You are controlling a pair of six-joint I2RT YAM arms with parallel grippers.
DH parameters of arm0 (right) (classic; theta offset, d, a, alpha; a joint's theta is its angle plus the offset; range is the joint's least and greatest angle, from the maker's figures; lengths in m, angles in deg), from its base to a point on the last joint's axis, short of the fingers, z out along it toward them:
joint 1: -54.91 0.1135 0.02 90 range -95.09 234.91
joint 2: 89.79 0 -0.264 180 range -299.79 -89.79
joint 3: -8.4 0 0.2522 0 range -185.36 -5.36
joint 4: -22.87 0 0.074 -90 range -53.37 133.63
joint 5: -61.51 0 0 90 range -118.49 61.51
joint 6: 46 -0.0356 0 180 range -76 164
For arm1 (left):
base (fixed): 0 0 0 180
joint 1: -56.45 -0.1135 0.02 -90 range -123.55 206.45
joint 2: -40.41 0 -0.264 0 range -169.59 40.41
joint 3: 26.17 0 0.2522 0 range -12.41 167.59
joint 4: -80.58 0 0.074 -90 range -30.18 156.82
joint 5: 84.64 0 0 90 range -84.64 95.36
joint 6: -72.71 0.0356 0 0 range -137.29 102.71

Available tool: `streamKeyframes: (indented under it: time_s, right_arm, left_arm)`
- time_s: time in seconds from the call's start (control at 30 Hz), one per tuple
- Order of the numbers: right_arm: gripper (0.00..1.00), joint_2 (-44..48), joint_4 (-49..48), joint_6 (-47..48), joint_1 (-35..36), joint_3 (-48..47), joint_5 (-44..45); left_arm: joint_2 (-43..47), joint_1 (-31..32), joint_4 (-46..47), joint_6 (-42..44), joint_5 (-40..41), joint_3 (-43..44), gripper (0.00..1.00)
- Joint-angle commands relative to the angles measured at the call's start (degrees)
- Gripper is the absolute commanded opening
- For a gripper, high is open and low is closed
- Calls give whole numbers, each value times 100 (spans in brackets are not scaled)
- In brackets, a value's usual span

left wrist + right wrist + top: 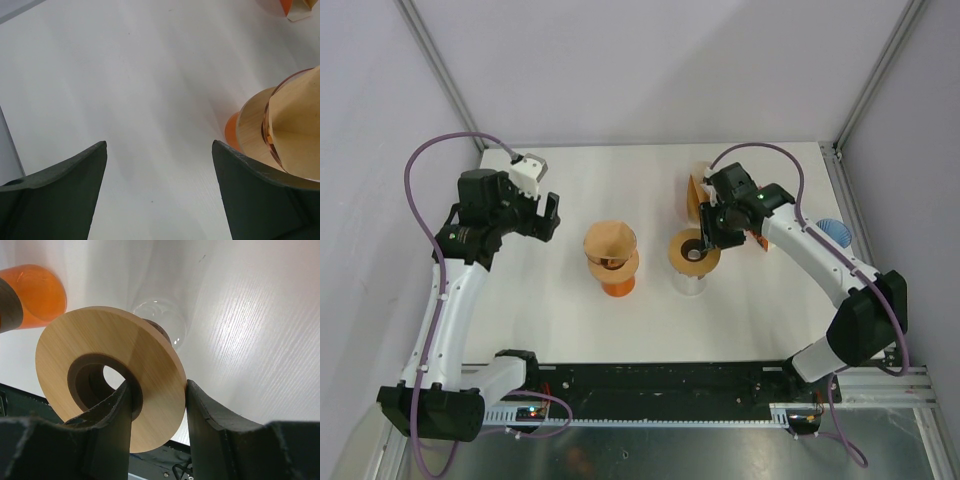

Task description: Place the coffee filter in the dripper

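Nearest to us on the table [620, 330], right of centre, stands a clear glass [689, 285] with a wooden ring [680, 262] over its mouth. The right gripper [705, 238] is clamped on that ring: its wrist view shows one finger through the hole, the other outside the rim, the wood pinched between. Just left of the glass, and apart from it, the orange dripper [617, 282] stands upright. The tan paper filter [610, 240] sits in its mouth, as far as we can see from above and from the left wrist view. The left gripper [548, 215] hangs to the dripper's left, apart from it, jaws wide, nothing in them. Further back, behind the right gripper, is a tan and orange thing [697, 190] we cannot identify, and there is a blue thing [830, 230] at the right edge. Our reading: the filter looks already seated, so the main step seems done. Left to check is whether the paper sits fully down and square, which we cannot tell. The ring's part in the job is unclear to us.
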Motion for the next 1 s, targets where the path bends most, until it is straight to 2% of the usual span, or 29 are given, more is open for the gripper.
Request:
streamKeyframes:
  time_s: [0.0, 0.27, 0.57, 0.97]
  right_arm:
    - [4, -70, -260, 103, 50, 69, 23]
    - [10, -173, -487, 196, 41, 268, 30]
    - [33, -190, -618, 209, 43, 402, -202]
    - [56, 116, -713, 200, -47, 396, -326]
  left_arm:
    - [154, -21, 36, -7, -135, 110, 90]
    - [178, -30, 35, 10, -126, 94, 90]
    - [178, -24, 35, 17, -131, 81, 90]
    - [155, -28, 35, 23, -141, 83, 90]
